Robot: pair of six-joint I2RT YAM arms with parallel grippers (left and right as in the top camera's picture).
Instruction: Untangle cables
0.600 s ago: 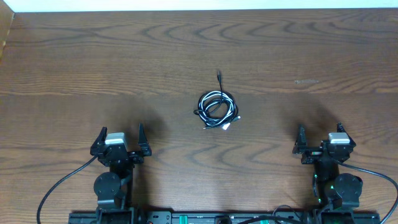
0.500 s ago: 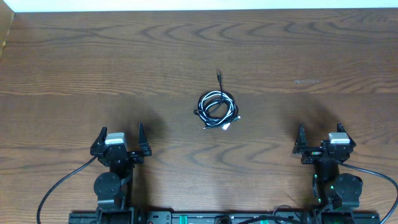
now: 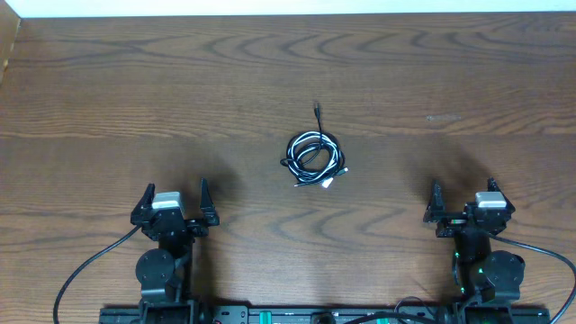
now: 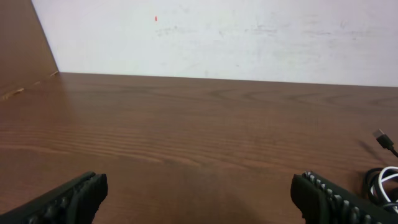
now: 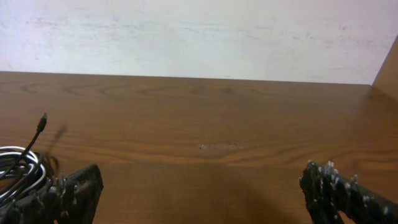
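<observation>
I had both arms parked near the front edge of the bench (image 3: 108, 81), the left arm (image 3: 171, 207) toward the left corner and the right arm (image 3: 468, 211) toward the right one. On each arm the jaws stood wide and held nothing, and both wrist views confirmed this.

The cables (image 3: 313, 155) lay about in the middle of the bench, between the two arms and well apart from both. The black cable (image 3: 306, 148) and the white cable (image 3: 331, 173) were wound together in one small coil. A black plug end (image 3: 317, 108) stuck out toward the far edge, and a white plug end (image 3: 328, 182) lay on the near side.

I saw several risks. The cords were thin and flat on the wood, so jaws coming down too low could scrape the bench, and jaws too high would close on air. Because the loops overlapped closely, one pinch could easily catch both cords, and then the whole coil would only be dragged. I judged that pulling hard on a plug end could tighten the loops instead of opening them. Also the target was small, so both arms reaching for it together might collide.
</observation>
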